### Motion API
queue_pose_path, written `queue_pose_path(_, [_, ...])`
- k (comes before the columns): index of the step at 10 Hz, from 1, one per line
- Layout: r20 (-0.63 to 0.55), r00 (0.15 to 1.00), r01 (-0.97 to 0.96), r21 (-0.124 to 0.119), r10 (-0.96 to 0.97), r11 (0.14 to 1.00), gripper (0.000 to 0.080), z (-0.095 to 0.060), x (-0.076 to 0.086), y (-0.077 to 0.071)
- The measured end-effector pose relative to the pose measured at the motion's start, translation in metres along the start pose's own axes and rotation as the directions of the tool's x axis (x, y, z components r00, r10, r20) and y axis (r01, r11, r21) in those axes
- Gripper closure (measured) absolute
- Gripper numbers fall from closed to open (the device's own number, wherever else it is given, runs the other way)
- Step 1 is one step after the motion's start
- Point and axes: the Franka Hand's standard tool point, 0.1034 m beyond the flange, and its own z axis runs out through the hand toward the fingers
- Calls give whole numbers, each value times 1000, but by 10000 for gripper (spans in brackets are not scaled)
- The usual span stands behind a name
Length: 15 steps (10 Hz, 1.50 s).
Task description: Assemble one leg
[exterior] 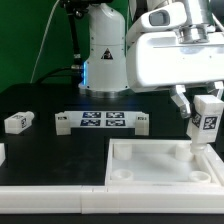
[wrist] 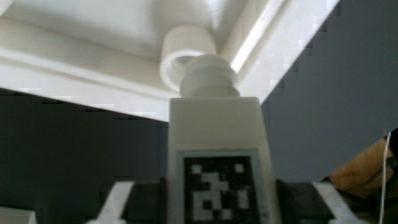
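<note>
My gripper (exterior: 202,108) is shut on the leg (exterior: 206,127), a chunky white post with a black-and-white tag on its side. It holds the leg upright over the near right corner of the large white tray (exterior: 150,172). In the wrist view the leg (wrist: 217,130) runs out from between the fingers (wrist: 119,203). Its rounded tip points at the tray's corner socket (wrist: 183,45) and reaches it or hangs just short of it.
The marker board (exterior: 100,121) lies beyond the tray at mid table. A second small white tagged post (exterior: 18,122) lies at the exterior view's left, and another white piece (exterior: 2,153) shows at that edge. The robot's base (exterior: 103,50) stands behind.
</note>
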Motion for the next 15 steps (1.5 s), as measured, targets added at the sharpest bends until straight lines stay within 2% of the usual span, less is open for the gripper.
queue_pose_path(3, [6,1000,0,3,0,1000,509,2,-2,-1])
queue_pose_path(4, [12,1000,-4,5,4,1000,509,7,-4,-2])
queue_pose_path(9, [-6,1000,-15,4,15,1000,509,26,10,6])
queue_pose_path(15, [11,1000,-21,10,21,1000,509,40,-6,3])
